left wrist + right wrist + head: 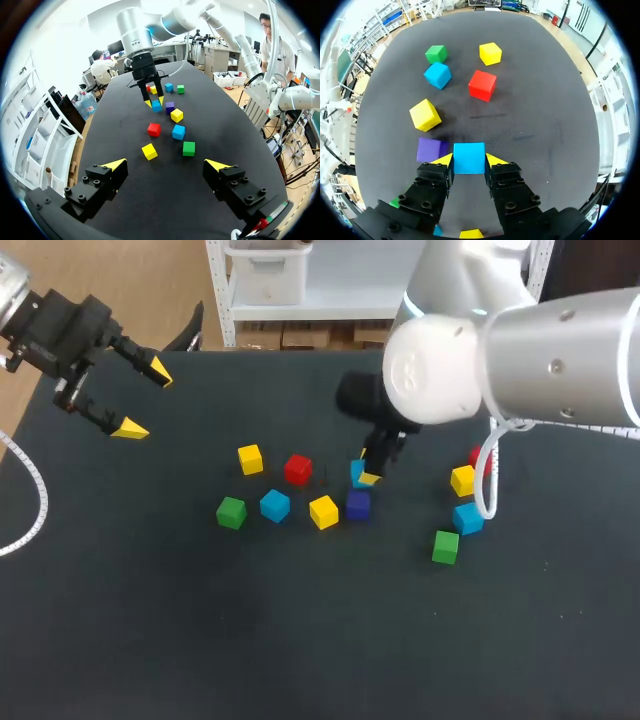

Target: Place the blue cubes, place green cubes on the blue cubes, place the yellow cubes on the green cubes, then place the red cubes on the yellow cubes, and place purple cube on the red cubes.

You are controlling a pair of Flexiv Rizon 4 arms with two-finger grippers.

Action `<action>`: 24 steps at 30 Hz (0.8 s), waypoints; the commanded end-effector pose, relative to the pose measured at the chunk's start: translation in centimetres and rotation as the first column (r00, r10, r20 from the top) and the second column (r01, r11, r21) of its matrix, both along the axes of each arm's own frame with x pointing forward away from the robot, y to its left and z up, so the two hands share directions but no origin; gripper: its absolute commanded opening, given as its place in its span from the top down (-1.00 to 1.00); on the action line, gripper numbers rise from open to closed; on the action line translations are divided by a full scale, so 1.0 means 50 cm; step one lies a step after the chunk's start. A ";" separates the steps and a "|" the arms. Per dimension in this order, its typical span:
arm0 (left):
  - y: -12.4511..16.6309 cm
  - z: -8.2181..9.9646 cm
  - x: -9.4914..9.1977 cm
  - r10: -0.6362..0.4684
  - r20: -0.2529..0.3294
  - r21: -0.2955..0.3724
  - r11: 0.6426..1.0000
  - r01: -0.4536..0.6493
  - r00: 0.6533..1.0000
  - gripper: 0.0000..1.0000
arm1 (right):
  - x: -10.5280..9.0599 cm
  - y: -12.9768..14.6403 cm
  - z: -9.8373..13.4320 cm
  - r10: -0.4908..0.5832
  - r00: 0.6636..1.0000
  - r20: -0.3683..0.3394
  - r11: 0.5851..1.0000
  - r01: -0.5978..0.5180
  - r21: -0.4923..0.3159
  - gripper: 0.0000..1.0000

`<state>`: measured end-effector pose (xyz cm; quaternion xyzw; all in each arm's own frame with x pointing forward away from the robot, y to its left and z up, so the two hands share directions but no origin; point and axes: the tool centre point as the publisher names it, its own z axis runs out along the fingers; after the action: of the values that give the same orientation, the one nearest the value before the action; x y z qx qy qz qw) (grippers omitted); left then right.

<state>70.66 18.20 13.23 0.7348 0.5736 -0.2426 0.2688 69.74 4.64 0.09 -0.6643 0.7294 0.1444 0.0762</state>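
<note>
Blue sharp-edged cube [469, 154], seemingly clamped in right end effector [469, 160]; left end effector [165, 164] wide apart.

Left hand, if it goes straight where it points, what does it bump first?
Probably the yellow cube, nearest ahead of the open left hand, with a green cube beside it. Depth is hard to judge, so it might slip between them.

Black desk [200, 640]. Centre: yellow cube [249, 459], red cube [297, 469], green cube [231, 512], blue cube [274, 505], second yellow cube [323, 511], purple cube [358, 505]. Right: another green cube [445, 547], another blue cube [467, 517], third yellow cube [462, 480].
</note>
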 end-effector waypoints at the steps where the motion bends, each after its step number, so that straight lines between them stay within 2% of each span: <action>1: 0.001 -0.002 0.000 -0.001 0.003 -0.001 1.000 0.001 1.000 -1.00 | 0.005 0.010 -0.008 0.007 1.000 -0.014 1.000 -0.007 0.004 1.00; 8: 0.001 -0.002 0.000 -0.001 0.003 -0.001 1.000 0.001 1.000 -1.00 | -0.028 0.019 -0.007 0.032 0.998 -0.047 0.999 -0.031 0.021 1.00; 16: 0.001 -0.002 0.000 -0.001 0.003 -0.001 1.000 0.001 1.000 -1.00 | -0.087 0.026 0.004 0.076 0.994 -0.077 0.997 -0.073 0.034 1.00; 24: 0.001 -0.002 0.000 -0.001 0.003 -0.001 1.000 0.001 1.000 -1.00 | -0.145 0.034 0.015 0.113 0.984 -0.139 0.992 -0.103 0.075 1.00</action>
<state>70.66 18.20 13.23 0.7347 0.5736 -0.2427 0.2688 63.17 6.72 0.53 -0.6873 0.6928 0.2156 0.0339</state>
